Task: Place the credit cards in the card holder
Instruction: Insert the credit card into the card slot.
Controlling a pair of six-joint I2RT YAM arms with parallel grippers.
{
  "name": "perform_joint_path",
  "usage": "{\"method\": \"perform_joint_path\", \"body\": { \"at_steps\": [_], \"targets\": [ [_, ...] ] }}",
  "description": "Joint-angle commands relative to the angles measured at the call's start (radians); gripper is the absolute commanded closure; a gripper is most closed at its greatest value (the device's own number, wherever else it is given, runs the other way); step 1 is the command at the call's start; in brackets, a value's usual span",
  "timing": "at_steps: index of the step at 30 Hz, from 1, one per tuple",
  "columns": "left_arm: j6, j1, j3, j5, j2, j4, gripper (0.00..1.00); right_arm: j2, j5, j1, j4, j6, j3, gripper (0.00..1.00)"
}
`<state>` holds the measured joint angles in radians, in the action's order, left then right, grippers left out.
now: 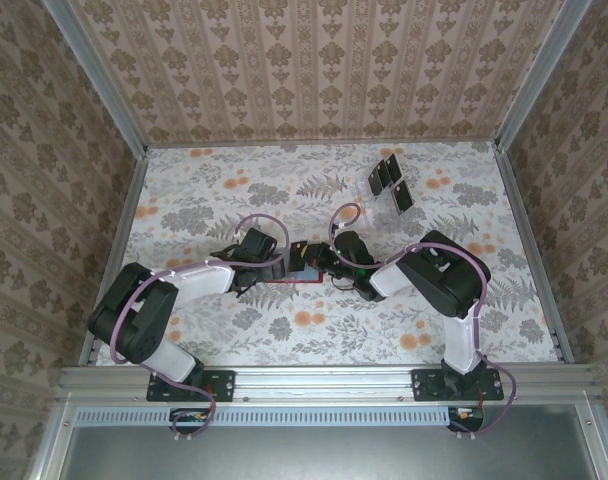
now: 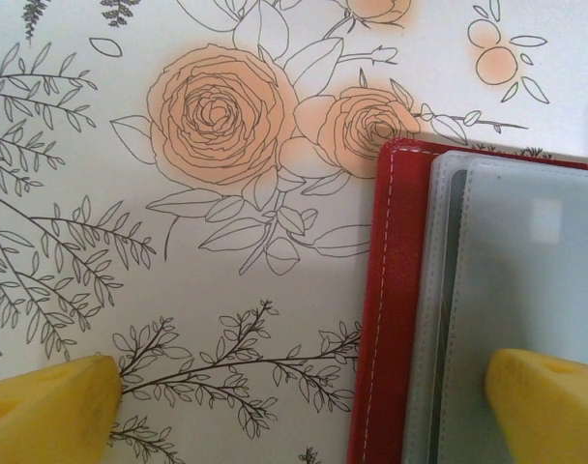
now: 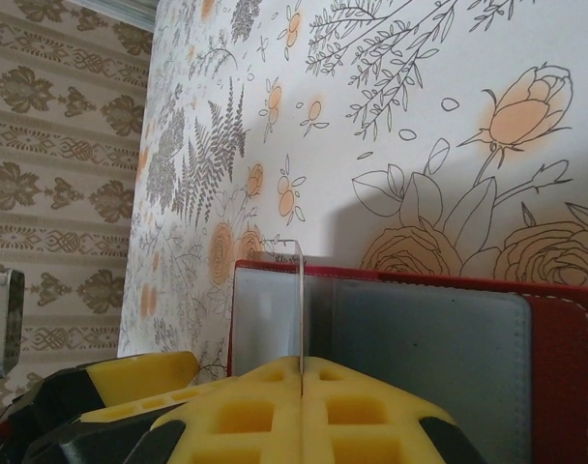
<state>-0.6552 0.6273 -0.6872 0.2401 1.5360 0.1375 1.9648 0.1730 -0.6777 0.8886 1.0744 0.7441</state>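
Observation:
The red card holder (image 1: pixel 306 270) lies open mid-table, its pale grey pockets (image 2: pixel 526 280) facing up. My right gripper (image 3: pixel 302 372) is shut on a thin credit card (image 3: pixel 300 300), seen edge-on and standing upright over the holder's grey pockets (image 3: pixel 420 338). My left gripper (image 2: pixel 294 401) is open wide and straddles the holder's red edge (image 2: pixel 391 290). One of its yellow fingers (image 2: pixel 545 396) is over the pockets, the other (image 2: pixel 43 411) over the floral cloth. In the top view the two grippers, left (image 1: pixel 279 263) and right (image 1: pixel 332 262), meet at the holder.
More dark credit cards (image 1: pixel 389 178) stand in a clear plastic stand at the back right. Patterned walls (image 1: pixel 314 70) with metal rails enclose the floral tabletop (image 1: pixel 384 330). The left gripper's yellow finger (image 3: pixel 139 372) shows beside the right gripper's.

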Motion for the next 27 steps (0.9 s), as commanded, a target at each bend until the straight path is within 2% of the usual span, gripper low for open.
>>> {"method": "perform_joint_path", "body": {
  "at_steps": [1, 27],
  "targets": [
    [-0.006, 0.000, 0.036, 0.022, 0.018, 0.094, 0.00, 0.011, 0.010, -0.008, 0.021, 0.005, -0.021, 1.00],
    [-0.005, 0.000, 0.037, 0.025, 0.018, 0.093, 0.00, 0.016, 0.022, -0.023, 0.019, 0.055, -0.071, 1.00]
  ]
}}
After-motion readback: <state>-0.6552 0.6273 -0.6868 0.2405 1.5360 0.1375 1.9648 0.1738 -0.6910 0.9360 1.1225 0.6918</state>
